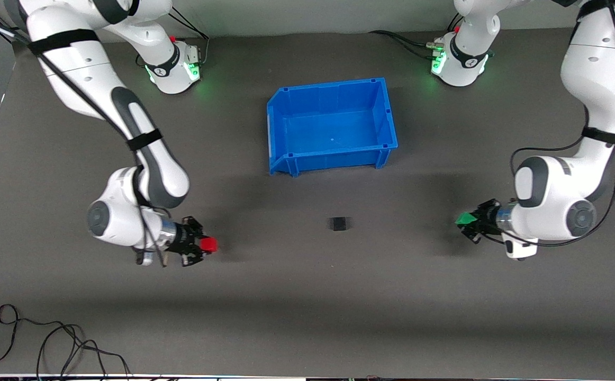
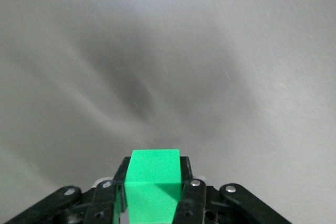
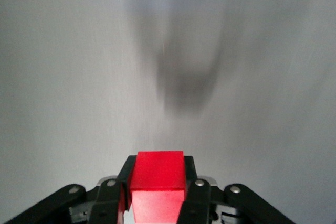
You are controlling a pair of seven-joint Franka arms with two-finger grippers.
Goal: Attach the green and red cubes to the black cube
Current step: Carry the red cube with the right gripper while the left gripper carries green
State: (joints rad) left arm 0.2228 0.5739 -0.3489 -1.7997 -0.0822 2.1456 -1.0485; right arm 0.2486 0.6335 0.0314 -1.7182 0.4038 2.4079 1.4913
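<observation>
The black cube (image 1: pixel 339 224) sits alone on the dark table, nearer the front camera than the blue bin. My left gripper (image 1: pixel 465 220) is shut on the green cube (image 1: pixel 464 217), held over the table toward the left arm's end, well apart from the black cube. The green cube (image 2: pixel 154 179) fills the jaws of my left gripper (image 2: pixel 154 192) in the left wrist view. My right gripper (image 1: pixel 204 245) is shut on the red cube (image 1: pixel 209 244), held over the table toward the right arm's end. The red cube (image 3: pixel 159 179) sits between the pads of my right gripper (image 3: pixel 159 192) in the right wrist view.
The blue bin (image 1: pixel 387 114) stands open in the middle of the table, between the two arm bases. Loose black cables (image 1: pixel 48 338) lie at the table's front edge toward the right arm's end.
</observation>
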